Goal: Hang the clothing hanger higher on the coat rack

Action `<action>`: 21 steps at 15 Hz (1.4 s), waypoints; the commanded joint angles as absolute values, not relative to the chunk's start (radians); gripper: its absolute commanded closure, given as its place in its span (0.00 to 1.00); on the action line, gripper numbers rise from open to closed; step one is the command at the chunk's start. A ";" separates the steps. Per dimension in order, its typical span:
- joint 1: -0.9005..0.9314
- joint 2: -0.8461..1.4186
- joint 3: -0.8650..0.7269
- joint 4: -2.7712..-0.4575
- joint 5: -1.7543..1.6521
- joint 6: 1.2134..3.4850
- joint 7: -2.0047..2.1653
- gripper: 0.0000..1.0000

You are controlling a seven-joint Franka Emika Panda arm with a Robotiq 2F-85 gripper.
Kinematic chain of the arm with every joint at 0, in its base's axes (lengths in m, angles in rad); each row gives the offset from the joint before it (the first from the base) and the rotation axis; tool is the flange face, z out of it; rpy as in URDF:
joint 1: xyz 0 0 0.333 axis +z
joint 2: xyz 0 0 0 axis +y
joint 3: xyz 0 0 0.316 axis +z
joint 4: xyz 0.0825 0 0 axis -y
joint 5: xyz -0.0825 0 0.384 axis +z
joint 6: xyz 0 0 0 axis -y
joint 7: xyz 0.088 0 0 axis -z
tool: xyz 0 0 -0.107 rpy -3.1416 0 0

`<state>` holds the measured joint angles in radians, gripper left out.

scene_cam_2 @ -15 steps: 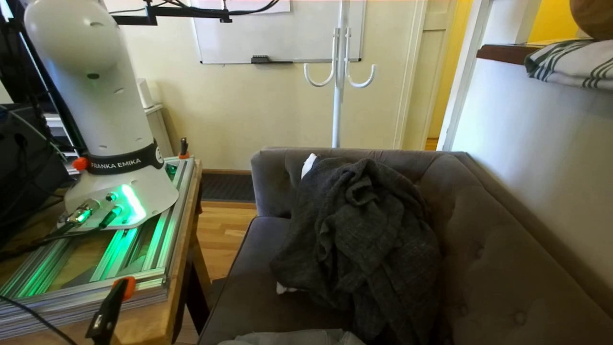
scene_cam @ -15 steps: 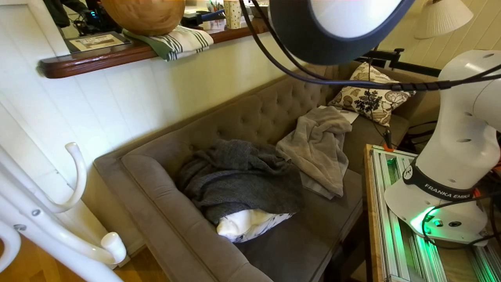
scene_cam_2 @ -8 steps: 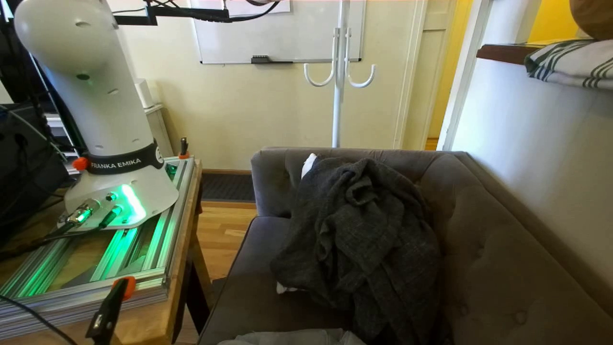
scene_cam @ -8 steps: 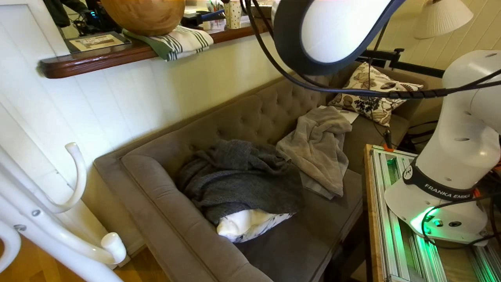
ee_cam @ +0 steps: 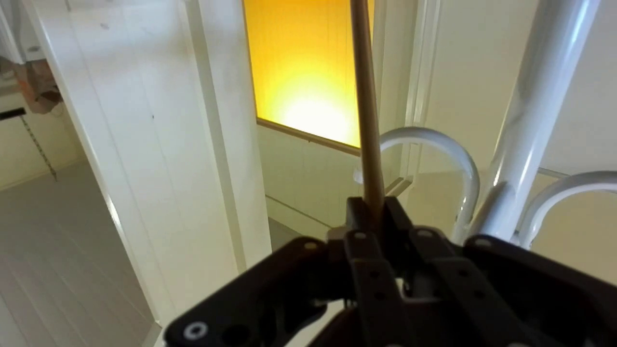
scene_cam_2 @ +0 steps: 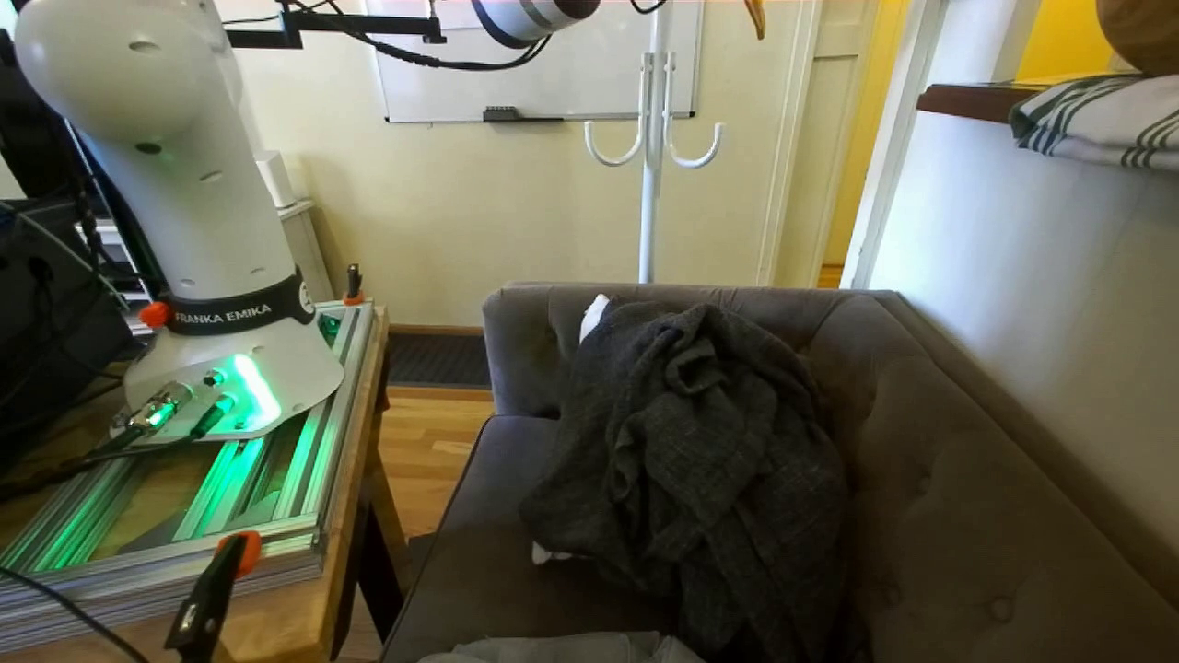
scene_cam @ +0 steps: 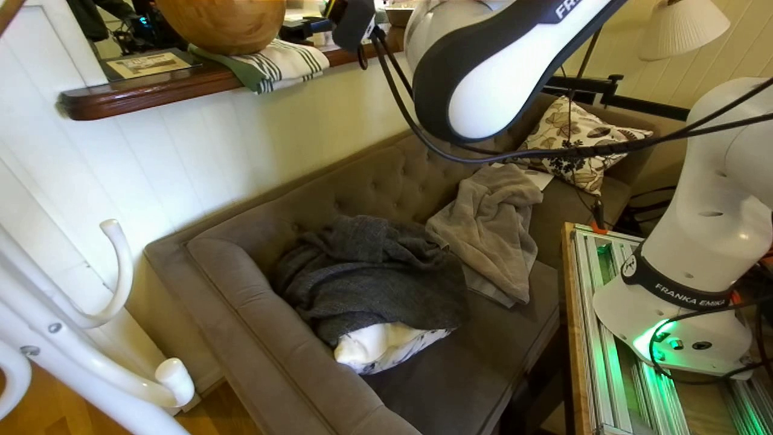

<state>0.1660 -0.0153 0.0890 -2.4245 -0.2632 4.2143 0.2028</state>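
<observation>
The clothing hanger point(ee_cam: 367, 106) is a thin tan wooden bar rising from my gripper point(ee_cam: 376, 210) in the wrist view. The gripper is shut on it. A hanger end point(scene_cam_2: 755, 17) shows at the top of an exterior view. A brown piece, likely the hanger point(scene_cam: 8, 12), shows at the top left corner of an exterior view. The rest of the hanger is out of view. The white coat rack point(ee_cam: 544, 106) stands right of the gripper in the wrist view, its hooks close by. The rack shows in both exterior views point(scene_cam: 78, 356) point(scene_cam_2: 650, 203). The gripper is outside both.
A grey sofa point(scene_cam: 241, 302) with a dark blanket point(scene_cam: 386, 278) lies below the arm. A dark wooden wall shelf point(scene_cam: 151, 96) holds a wooden bowl point(scene_cam: 223, 24) and a striped towel point(scene_cam: 290, 63). A door frame point(ee_cam: 226, 120) stands left in the wrist view.
The arm has come lower in both exterior views. The wrist parts and a hanger end have come into view at the top. The coat rack has not moved.
</observation>
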 commanded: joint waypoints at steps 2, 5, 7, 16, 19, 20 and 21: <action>0.129 0.096 0.094 -2.319 -0.386 4.233 0.297 0.97; 0.111 0.143 0.098 -2.291 -0.434 4.252 0.308 0.97; 0.101 0.158 0.101 -2.275 -0.462 4.241 0.319 0.97; 0.063 0.172 0.102 -2.316 -0.544 4.243 0.351 0.23; 0.056 0.175 0.104 -2.343 -0.550 4.238 0.370 0.02; 0.053 0.178 0.105 -2.350 -0.564 4.229 0.391 0.00; 0.050 0.180 0.107 -2.359 -0.587 4.207 0.423 0.00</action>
<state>0.0784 0.1724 0.0921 -2.3351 -0.5175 4.2145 0.3380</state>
